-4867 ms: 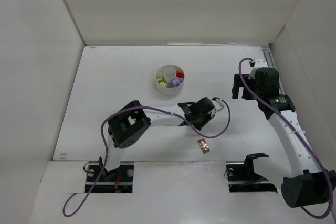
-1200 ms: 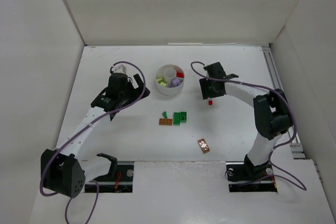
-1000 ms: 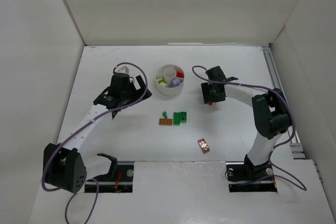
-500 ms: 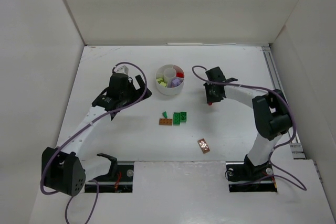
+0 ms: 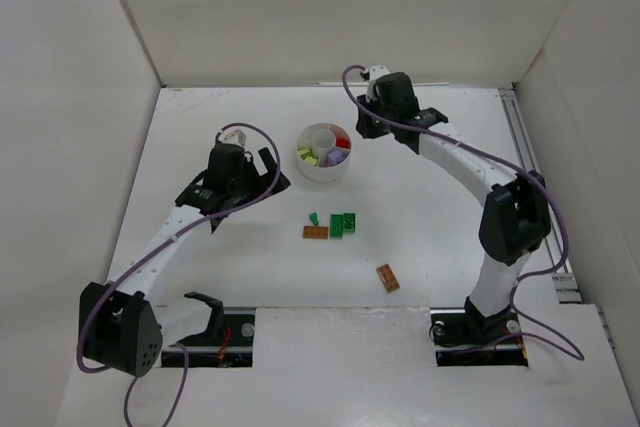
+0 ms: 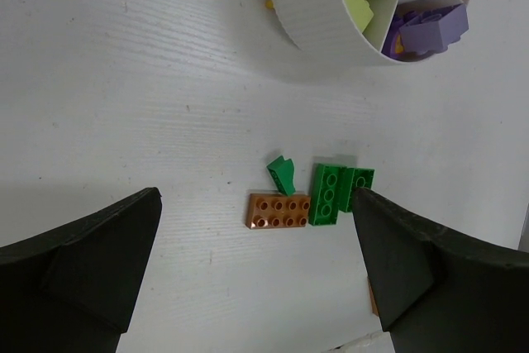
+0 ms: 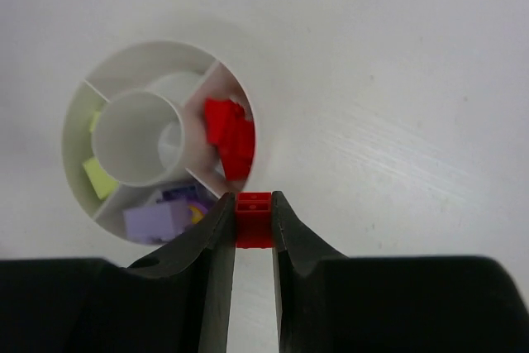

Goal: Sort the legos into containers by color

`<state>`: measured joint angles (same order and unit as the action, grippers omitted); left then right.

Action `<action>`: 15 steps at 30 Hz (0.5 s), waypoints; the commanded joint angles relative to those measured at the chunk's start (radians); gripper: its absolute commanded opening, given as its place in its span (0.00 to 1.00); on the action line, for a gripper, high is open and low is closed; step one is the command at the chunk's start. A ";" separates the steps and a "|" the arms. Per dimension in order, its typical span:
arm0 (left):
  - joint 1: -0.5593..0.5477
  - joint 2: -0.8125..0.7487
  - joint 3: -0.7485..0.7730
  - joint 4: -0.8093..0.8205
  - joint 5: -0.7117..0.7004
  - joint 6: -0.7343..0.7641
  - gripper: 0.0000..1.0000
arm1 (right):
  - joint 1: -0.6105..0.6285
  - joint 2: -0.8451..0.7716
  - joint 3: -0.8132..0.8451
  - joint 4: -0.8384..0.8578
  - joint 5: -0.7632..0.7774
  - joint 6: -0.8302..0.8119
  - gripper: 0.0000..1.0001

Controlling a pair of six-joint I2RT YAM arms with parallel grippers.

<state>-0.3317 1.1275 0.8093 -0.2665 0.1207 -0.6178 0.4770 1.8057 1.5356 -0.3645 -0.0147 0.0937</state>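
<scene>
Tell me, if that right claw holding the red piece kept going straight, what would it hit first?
Most likely the white dish, at the rim beside its red bricks: the right gripper, shut on a red brick, points right there. Depth is hard to judge.

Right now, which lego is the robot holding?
The red one, pinched in the right gripper by the dish. Other reds sit in the dish; green legos and brown legos lie loose on the table.

White table [image 5: 200, 247] between plain white walls [image 5: 330, 7] on three sides
</scene>
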 commanded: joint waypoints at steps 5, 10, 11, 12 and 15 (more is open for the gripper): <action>0.002 -0.009 0.001 0.033 0.017 0.024 1.00 | 0.043 0.127 0.185 0.015 -0.056 -0.037 0.09; 0.002 0.000 0.001 0.042 0.028 0.024 1.00 | 0.061 0.199 0.244 0.004 -0.080 -0.037 0.14; 0.002 0.000 0.001 0.042 0.028 0.024 1.00 | 0.061 0.199 0.257 0.004 -0.080 -0.037 0.15; 0.002 0.000 0.001 0.042 0.028 0.024 1.00 | 0.071 0.214 0.273 0.004 -0.080 -0.037 0.18; 0.002 0.009 0.001 0.042 0.037 0.024 1.00 | 0.071 0.227 0.287 -0.019 -0.068 -0.037 0.27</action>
<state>-0.3317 1.1347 0.8089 -0.2573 0.1390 -0.6090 0.5320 2.0476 1.7550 -0.3820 -0.0746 0.0669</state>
